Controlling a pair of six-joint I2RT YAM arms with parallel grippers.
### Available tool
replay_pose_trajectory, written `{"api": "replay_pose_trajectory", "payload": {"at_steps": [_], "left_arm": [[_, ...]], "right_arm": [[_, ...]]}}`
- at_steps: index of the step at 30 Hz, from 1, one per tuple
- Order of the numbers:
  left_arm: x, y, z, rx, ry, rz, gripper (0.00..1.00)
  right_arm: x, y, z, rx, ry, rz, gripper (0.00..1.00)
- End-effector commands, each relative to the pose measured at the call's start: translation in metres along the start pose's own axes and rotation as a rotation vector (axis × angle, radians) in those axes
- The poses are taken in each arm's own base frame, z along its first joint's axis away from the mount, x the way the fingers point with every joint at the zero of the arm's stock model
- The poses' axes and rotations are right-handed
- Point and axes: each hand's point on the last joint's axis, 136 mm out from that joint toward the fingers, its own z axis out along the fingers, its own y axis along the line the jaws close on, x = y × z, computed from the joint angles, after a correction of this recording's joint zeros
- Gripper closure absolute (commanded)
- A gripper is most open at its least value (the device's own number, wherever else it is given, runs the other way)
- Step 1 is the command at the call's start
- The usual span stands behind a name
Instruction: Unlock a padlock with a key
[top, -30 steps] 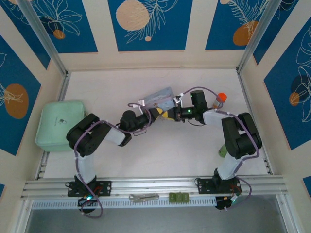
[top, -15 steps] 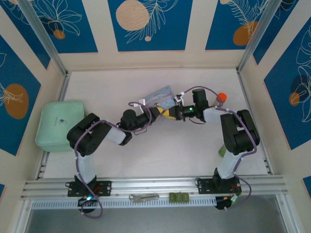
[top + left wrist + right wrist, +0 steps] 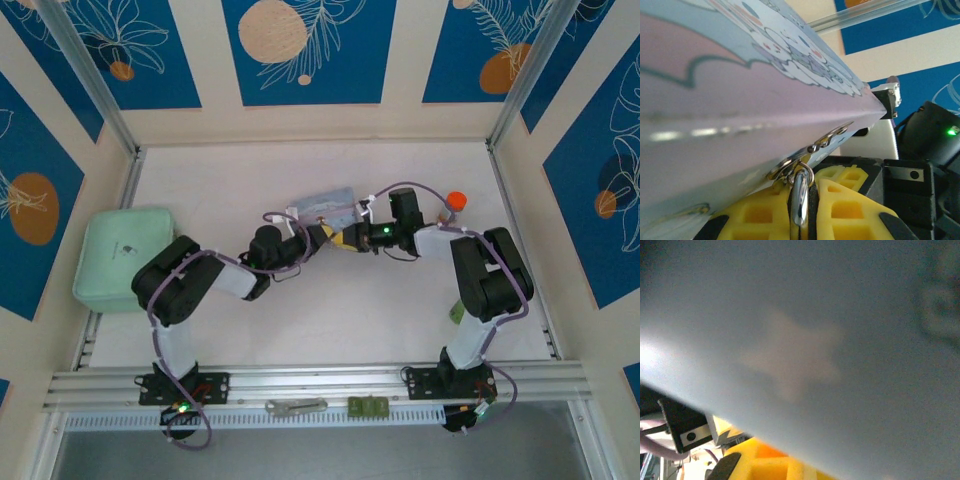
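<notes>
**Padlock hanging off the tin, both grippers crowded in on it**

So both arms meet over the middle of the bench (image 3: 330, 320), right at the near edge of the light-blue cartoon tin (image 3: 325, 203). The padlock (image 3: 800, 197) hangs from the tin's little metal latch loops (image 3: 812, 150). From the left wrist you only get its thin silvery shackle, running down from the loops into the slit between the yellow pads (image 3: 842, 205) of the left gripper (image 3: 322, 236). The pads sit tight on either side of it, so that gripper is clamped on the padlock. The lock's dark body is hidden down between them.

The right gripper (image 3: 356, 238) comes in from the right, nose to nose with the left one, and it's closed all the way. Can't tell whether anything's pinched in it. Its own camera is so close to the tin that it's just grey-blue blur with a bit of yellow at the bottom.

Other stuff: a mint-green case (image 3: 125, 255) at the left edge, an orange-capped bottle (image 3: 455, 200) off to the right of the tin, and a silver tool (image 3: 295, 405) and green block (image 3: 367, 405) on the rail near the arm bases.
</notes>
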Motion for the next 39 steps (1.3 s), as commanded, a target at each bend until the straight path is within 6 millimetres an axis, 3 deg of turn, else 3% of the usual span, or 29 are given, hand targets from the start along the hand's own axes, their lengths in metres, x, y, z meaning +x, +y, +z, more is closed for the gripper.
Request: {"api": "replay_pose_trajectory", "payload": {"at_steps": [1,8,12,27,33,39], "left_arm": [[0.068,-0.033,-0.008,0.074,0.256,0.112,1.0],[0.068,-0.033,-0.006,0.102,0.245,0.075,1.0],[0.064,-0.049,-0.005,0.216,0.218,0.054,1.0],[0.07,-0.08,-0.011,0.374,0.253,0.167,1.0],[0.069,-0.088,-0.015,0.4,0.25,0.211,1.0],[0.067,-0.098,-0.017,0.425,0.241,0.24,1.0]], "right_arm": [[-0.041,-0.011,-0.002,0.09,-0.2,-0.086,1.0],[-0.04,-0.008,0.001,0.104,-0.215,-0.123,1.0],[-0.039,-0.005,0.006,0.076,-0.185,-0.079,1.0],[-0.033,0.02,-0.011,-0.132,-0.142,0.448,1.0],[-0.033,0.03,-0.005,-0.262,-0.044,0.667,1.0],[-0.043,0.039,0.004,-0.378,-0.074,0.85,1.0]]}}
